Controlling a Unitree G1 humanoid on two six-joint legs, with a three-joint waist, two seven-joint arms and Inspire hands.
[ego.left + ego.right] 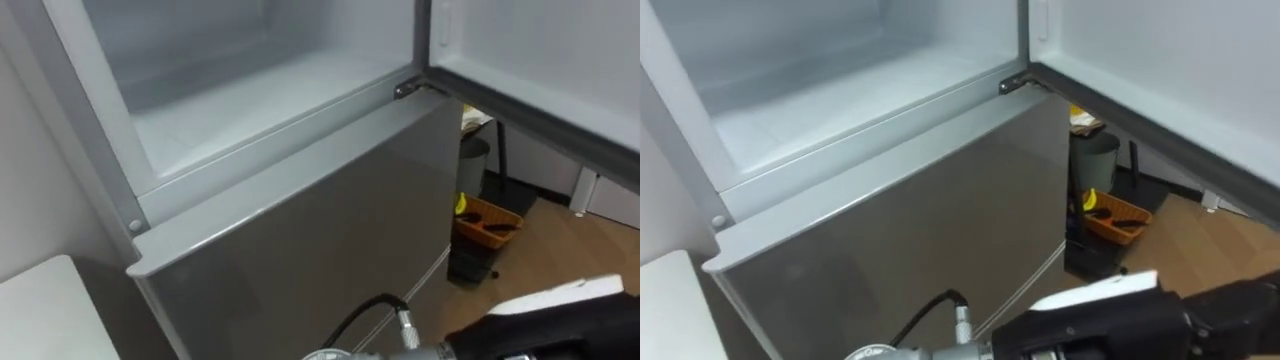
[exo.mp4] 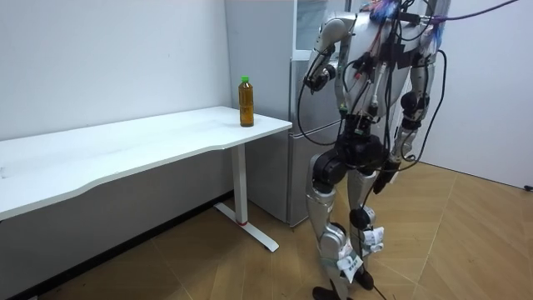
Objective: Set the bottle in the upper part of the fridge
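The bottle (image 2: pixel 246 102), brown with a green cap, stands upright near the end of the white table (image 2: pixel 150 137), apart from both hands. I stand in front of the grey fridge (image 2: pixel 298 167). Its upper compartment (image 1: pixel 260 100) is open and bare inside, with the door (image 1: pixel 540 60) swung out to the right. The lower door (image 1: pixel 300 230) is closed. My left hand (image 1: pixel 560 320) is held level before the lower door, with nothing seen in it, and reaches past the right edge. My right hand (image 2: pixel 403 140) hangs at my side.
A corner of the white table (image 1: pixel 40 310) sits close on my left, beside the fridge. Right of the fridge, a dark bin (image 1: pixel 472 160) and an orange basket (image 1: pixel 487 222) stand on the wooden floor under the open door.
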